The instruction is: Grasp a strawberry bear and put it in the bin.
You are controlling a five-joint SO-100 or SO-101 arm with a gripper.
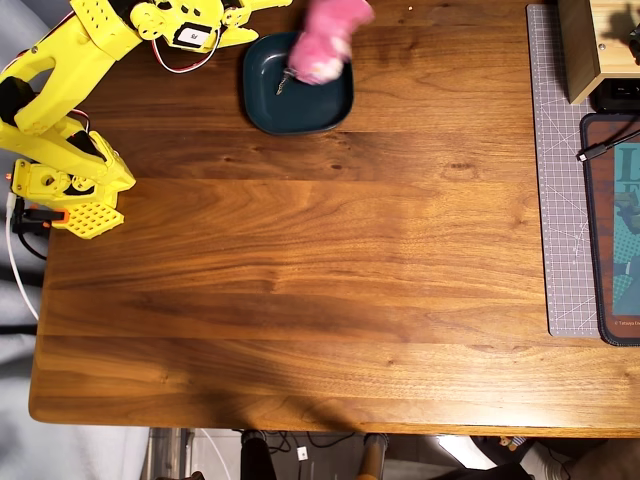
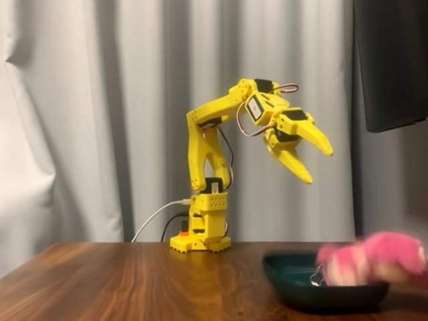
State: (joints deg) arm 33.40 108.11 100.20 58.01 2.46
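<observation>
The claw (image 2: 319, 163) hangs in the air with its two yellow fingers spread apart and nothing between them, well above the bin (image 2: 294, 284) in the fixed view. The strawberry bear (image 2: 373, 265) appears as a blurred pink shape lying at the bin's right side in that view, partly over the rim; the overhead view shows the strawberry bear (image 1: 328, 42) across the upper right corner of the bin (image 1: 270, 95), with its small metal keychain (image 1: 284, 80) dangling inside. The risk I see is that the plush, sitting over the edge instead of squarely in the dish, could tip or roll out onto the table (image 1: 320, 290), since much of its bulk seems to overhang the rim. The blur makes its exact resting pose impossible to tell.
</observation>
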